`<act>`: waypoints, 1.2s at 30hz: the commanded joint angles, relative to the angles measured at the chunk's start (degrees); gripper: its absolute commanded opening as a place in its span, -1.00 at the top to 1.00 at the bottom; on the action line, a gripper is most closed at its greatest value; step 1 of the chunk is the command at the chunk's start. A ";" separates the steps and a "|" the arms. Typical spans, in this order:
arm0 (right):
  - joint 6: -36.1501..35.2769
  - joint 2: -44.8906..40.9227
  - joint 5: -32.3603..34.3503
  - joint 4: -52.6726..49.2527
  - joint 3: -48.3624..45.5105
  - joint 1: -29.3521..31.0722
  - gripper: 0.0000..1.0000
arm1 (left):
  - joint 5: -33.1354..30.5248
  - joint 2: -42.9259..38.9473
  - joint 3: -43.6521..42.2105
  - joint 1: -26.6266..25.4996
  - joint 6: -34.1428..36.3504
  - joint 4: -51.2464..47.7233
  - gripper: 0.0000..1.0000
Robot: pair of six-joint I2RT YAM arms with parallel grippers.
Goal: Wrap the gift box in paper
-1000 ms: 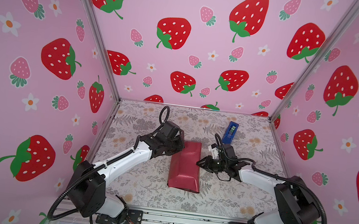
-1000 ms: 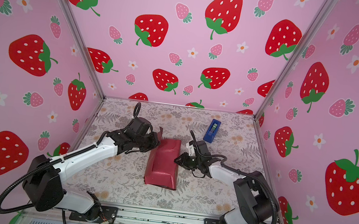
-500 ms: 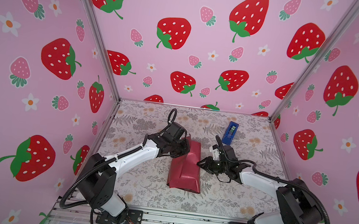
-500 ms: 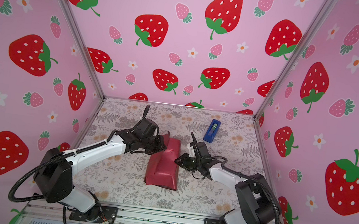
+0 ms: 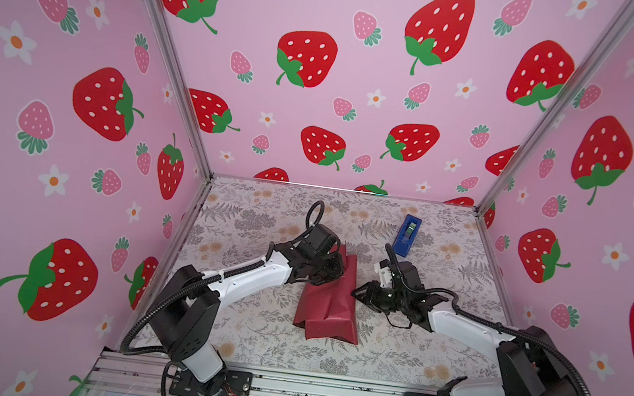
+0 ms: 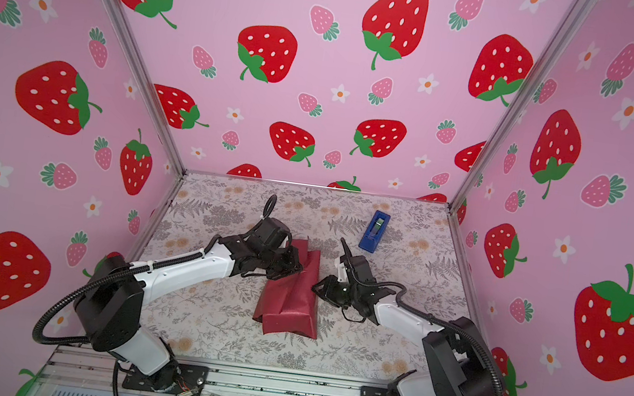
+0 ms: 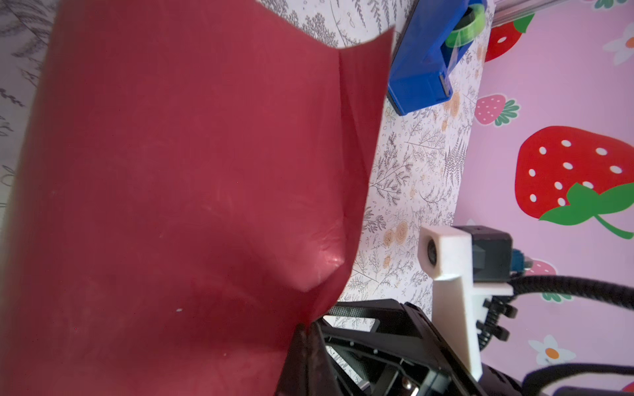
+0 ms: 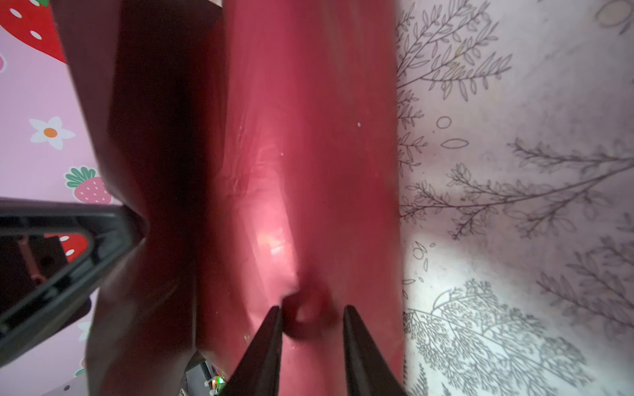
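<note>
A: What is the left tool (image 7: 305, 335) doing?

B: It's clenched on the paper (image 7: 171, 171). The black tips meet on a fold at the sheet's edge, and a flap rises away from them.

A: And the right tool (image 8: 311, 309)?

B: Released, from what I can see. Its two fingers (image 8: 271, 346) stand apart with a small round pucker of paper between the tips. I can't tell whether they touch it.

A: Where do they sit on the desk (image 5: 248, 331)?

B: In both top views the left one is at the left side of the paper, near its back end, where the flap stands up. The right one is just beside the paper's right side, about halfway along.

A: And the paper itself?

B: It's folded into a long maroon bundle in the middle of the desk, running from front to back, with a crease down its length.

A: The box?

B: It's hidden, and only paper shows.

A: Anything else?

B: A blue tape dispenser (image 5: 406, 235) lies toward the back edge, right of middle and well apart from the bundle.
</note>
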 commanded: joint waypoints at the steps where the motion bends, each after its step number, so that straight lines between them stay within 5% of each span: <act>1: 1.05 -0.97 0.21 -2.78 -1.18 1.60 0.34 | -3.42 -1.77 -0.11 -0.11 -0.64 0.32 1.00; 8: 0.01 0.87 2.14 -3.63 0.44 2.52 0.23 | -2.70 -1.54 0.33 -0.18 -0.68 0.10 1.00; 19: -2.63 5.58 9.11 -6.51 5.49 2.34 -0.19 | -4.51 -5.89 -0.14 1.29 1.78 -4.24 1.00; 36: -3.18 6.34 9.34 -6.57 5.61 1.43 -0.20 | -1.89 -7.95 -1.60 4.18 1.68 -3.89 1.00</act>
